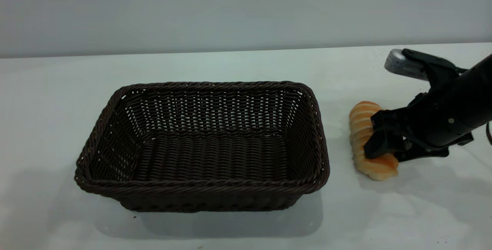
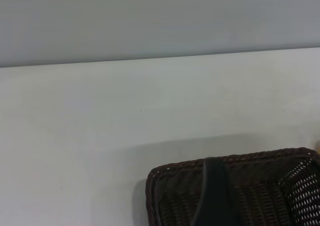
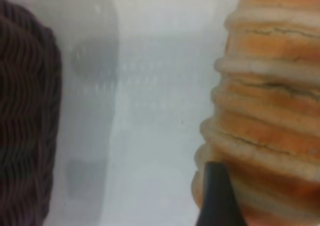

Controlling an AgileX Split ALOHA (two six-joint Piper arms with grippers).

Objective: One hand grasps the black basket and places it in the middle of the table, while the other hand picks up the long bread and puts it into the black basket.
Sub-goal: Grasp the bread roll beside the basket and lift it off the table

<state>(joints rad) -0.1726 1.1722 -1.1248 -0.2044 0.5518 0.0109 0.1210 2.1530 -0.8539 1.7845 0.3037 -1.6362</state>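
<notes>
The black basket (image 1: 215, 85) stands in the middle of the white table (image 1: 246, 63), empty. The long bread (image 1: 378, 168) lies on the table just right of the basket, ridged orange side up. My right gripper (image 1: 371, 134) reaches in from the right and is closing across the loaf's middle. In the right wrist view the bread (image 3: 270, 86) fills the right of the frame, one of the fingers (image 3: 217, 196) presses on its side, and the basket's wall (image 3: 25, 111) is close by. Part of my left gripper (image 2: 212, 193) shows in front of a basket corner (image 2: 280, 186); the left arm is outside the exterior view.
The right arm's silver wrist camera (image 1: 401, 65) sits above the bread. A grey wall runs behind the table's far edge. Bare tabletop lies left of and in front of the basket.
</notes>
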